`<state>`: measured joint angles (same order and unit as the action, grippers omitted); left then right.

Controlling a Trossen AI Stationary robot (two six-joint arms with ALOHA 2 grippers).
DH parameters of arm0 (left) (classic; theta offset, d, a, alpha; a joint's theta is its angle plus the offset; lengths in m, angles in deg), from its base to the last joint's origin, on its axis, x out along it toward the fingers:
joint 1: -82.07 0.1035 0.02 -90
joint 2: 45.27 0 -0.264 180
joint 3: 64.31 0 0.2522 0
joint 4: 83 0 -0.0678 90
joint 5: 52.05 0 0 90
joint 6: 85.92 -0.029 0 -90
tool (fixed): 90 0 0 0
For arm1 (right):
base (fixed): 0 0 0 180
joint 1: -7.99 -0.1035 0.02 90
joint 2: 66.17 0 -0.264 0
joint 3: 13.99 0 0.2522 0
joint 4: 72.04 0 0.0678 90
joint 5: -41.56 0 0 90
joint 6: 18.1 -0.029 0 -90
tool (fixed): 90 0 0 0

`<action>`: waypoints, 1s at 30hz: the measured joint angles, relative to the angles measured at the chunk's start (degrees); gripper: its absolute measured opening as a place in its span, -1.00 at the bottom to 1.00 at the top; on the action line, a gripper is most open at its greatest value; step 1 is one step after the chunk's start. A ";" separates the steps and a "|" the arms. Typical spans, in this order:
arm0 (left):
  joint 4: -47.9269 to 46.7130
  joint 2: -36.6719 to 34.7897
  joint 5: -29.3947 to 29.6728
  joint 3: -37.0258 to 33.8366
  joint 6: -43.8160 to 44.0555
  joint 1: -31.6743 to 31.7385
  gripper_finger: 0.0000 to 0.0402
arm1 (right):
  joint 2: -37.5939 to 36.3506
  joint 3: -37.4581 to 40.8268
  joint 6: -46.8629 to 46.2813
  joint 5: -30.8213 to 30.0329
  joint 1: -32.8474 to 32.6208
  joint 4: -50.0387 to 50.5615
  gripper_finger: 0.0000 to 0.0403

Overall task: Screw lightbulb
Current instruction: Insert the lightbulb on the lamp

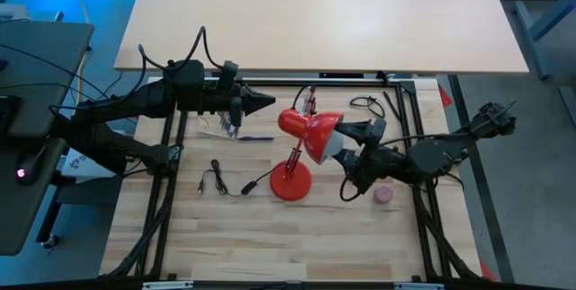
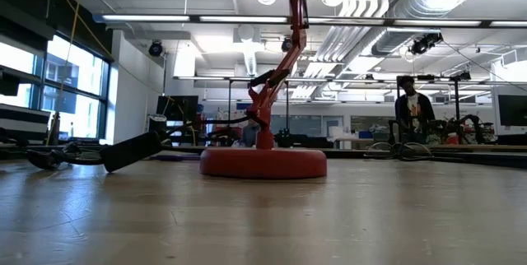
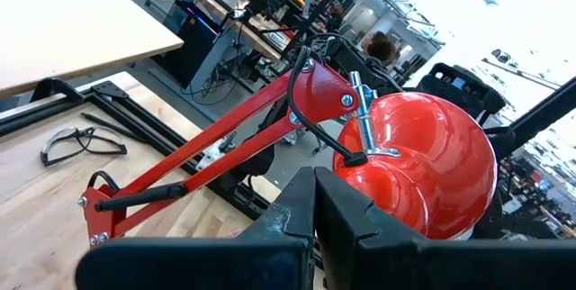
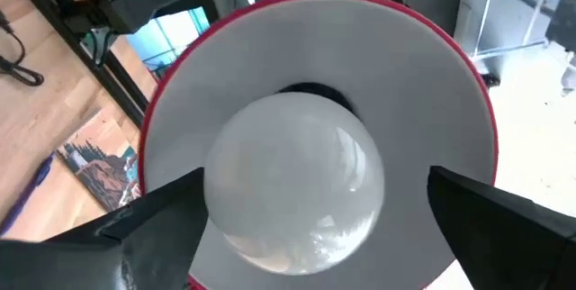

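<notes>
The lightbulb (image 4: pixel 292 177), seated in the red lamp's shade (image 4: pixel 450 101), is judged light, smooth and fragile, best gripped gently across its widest part, where the right gripper (image 4: pixel 310 209) is spread apart without touching, while the left gripper (image 3: pixel 310 222) is closed behind the shade.

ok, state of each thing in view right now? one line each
lightbulb: seated in the shade's socket, not gripped.
red lamp: upright on its base, shade tilted toward the right arm.
right gripper: open, fingers either side of the bulb, apart from it.
left gripper: shut, empty, beside the lamp's arm joint.
lamp cord: loose on the table, plug not connected.
pink ball: resting on the table.
</notes>
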<state>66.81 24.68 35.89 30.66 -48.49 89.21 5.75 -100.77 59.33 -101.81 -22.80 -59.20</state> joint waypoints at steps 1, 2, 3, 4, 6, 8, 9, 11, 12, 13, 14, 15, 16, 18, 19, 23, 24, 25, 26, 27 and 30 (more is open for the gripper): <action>-0.01 0.00 0.00 0.00 0.00 0.00 -1.00 | 0.00 0.00 0.38 -0.09 -0.32 -0.12 0.98; 0.00 0.00 0.00 0.00 -0.01 0.00 -1.00 | 0.00 0.00 0.41 -0.09 -0.72 -0.14 0.98; 0.00 0.00 0.00 0.00 -0.04 0.00 -1.00 | 0.00 0.00 0.53 -0.10 -1.18 -0.12 0.98; -0.02 0.00 0.00 0.00 -0.04 0.00 -1.00 | 0.00 0.00 0.54 -0.29 -1.68 -0.10 0.98; -0.02 0.00 0.00 0.00 -0.14 0.00 -1.00 | 0.00 0.00 0.56 -0.93 -2.62 0.32 0.98; -0.02 0.00 0.00 0.00 -0.68 0.00 -1.00 | 0.00 0.00 0.44 -1.23 -3.45 1.30 0.98; -0.02 0.00 0.00 0.00 -1.04 0.00 -1.00 | 0.00 0.00 0.13 -1.34 -3.83 1.88 0.98; -0.02 0.00 0.24 0.00 -1.07 0.00 -1.00 | 0.00 0.00 -0.94 -1.37 -4.40 2.47 0.98; -0.02 0.00 0.28 0.00 -1.07 0.00 -1.00 | 0.00 0.00 -1.21 -1.40 -4.56 2.69 0.98; -0.02 0.00 0.31 0.00 -1.07 0.00 -1.00 | 0.00 0.00 -1.54 -1.40 -4.63 2.90 0.98; -0.02 0.00 0.44 0.00 -1.07 0.00 -1.00 | 0.00 0.00 -1.90 -1.41 -4.63 3.21 0.98; -0.02 0.00 0.54 0.00 -1.05 0.00 -1.00 | 0.00 0.00 -2.38 -1.48 -4.60 3.59 0.98; -0.02 0.00 0.73 0.00 -1.05 0.00 -1.00 | 0.00 0.00 -2.66 -1.71 -4.49 3.78 0.98; -0.02 0.00 0.94 0.00 -1.05 0.00 -1.00 | 0.00 0.00 -3.07 -2.33 -4.46 4.16 0.98; -0.04 0.00 0.96 0.00 -1.05 0.00 -1.00 | 0.00 0.00 -3.07 -2.63 -4.46 4.44 0.98; -0.03 0.00 1.06 0.00 -1.20 0.00 -1.00 | 0.00 0.00 -3.08 -2.84 -4.46 4.97 0.98; -0.03 0.00 1.07 0.00 -1.25 -0.01 -1.00 | 0.00 0.00 -3.20 -2.84 -4.46 4.97 0.98; -0.02 0.00 1.07 0.00 -1.25 -0.01 -1.00 | 0.00 0.00 -3.82 -2.84 -4.46 4.97 0.98; -0.02 0.00 1.06 0.00 -1.25 0.00 -1.00 | 0.00 0.00 -4.80 -2.82 -4.46 4.98 0.98; -0.02 0.00 1.07 0.00 -1.25 0.00 -1.00 | 0.00 0.00 -6.05 -2.82 -4.46 5.00 0.98; -0.02 0.00 1.05 0.00 -1.25 0.00 -1.00 | 0.00 0.00 -9.45 -2.86 -4.46 4.97 0.98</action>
<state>66.79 24.68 36.94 30.66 -49.73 89.21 5.75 -100.77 49.88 -104.67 -27.26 -54.23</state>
